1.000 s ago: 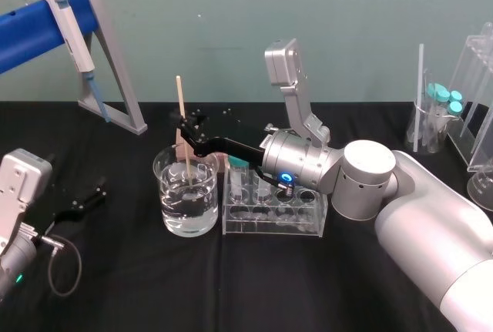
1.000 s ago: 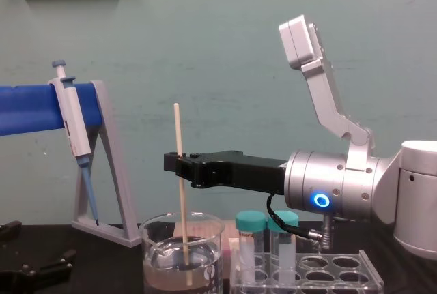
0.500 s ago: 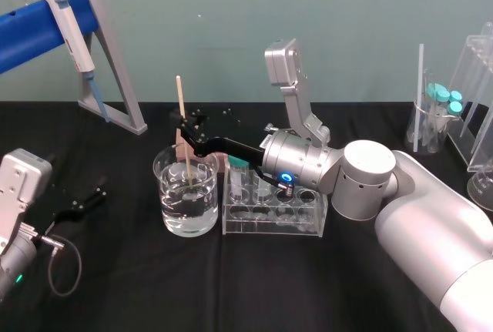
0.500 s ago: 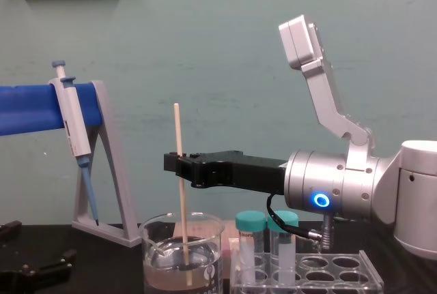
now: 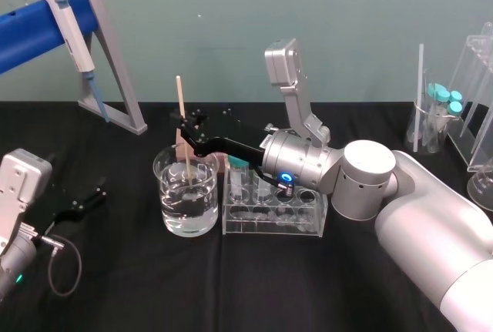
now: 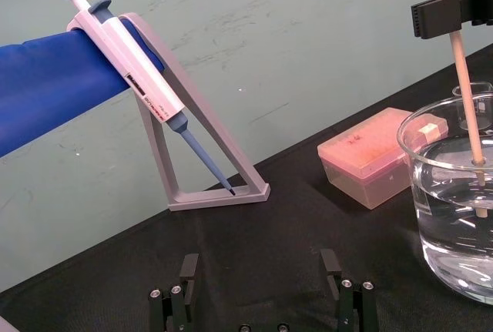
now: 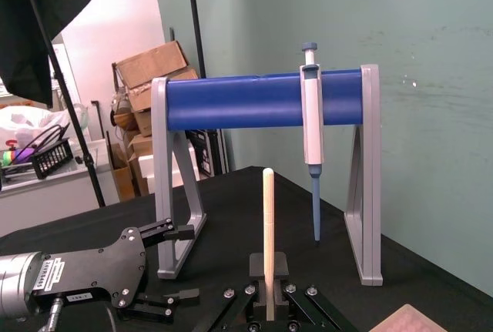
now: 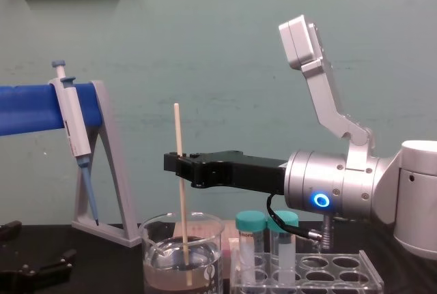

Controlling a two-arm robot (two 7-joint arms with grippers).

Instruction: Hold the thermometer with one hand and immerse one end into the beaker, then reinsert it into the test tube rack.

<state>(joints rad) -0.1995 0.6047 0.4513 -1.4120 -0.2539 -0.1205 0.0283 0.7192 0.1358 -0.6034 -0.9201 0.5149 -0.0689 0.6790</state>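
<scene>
The thermometer [image 5: 181, 108] [image 8: 178, 137] stands nearly upright, its lower end under the water in the beaker [image 5: 166, 193] [image 8: 154, 253]. My right gripper [image 5: 187, 136] [image 8: 177, 165] reaches in from the right above the beaker and is shut on the rod's middle. In the right wrist view the thermometer [image 7: 268, 224] rises from between the closed fingers. The test tube rack [image 5: 308, 224] [image 8: 341, 277] sits just right of the beaker, under the right arm. My left gripper [image 5: 83, 202] [image 6: 260, 286] rests parked on the table at the left, open with nothing in it.
A grey pipette [image 5: 71, 35] hangs on the grey A-frame stand [image 5: 115, 78] at the back left. A pink tip box [image 6: 373, 155] sits behind the beaker. Two teal-capped tubes [image 8: 251, 246] stand in the rack. More clear racks and tubes [image 5: 443, 112] stand at the far right.
</scene>
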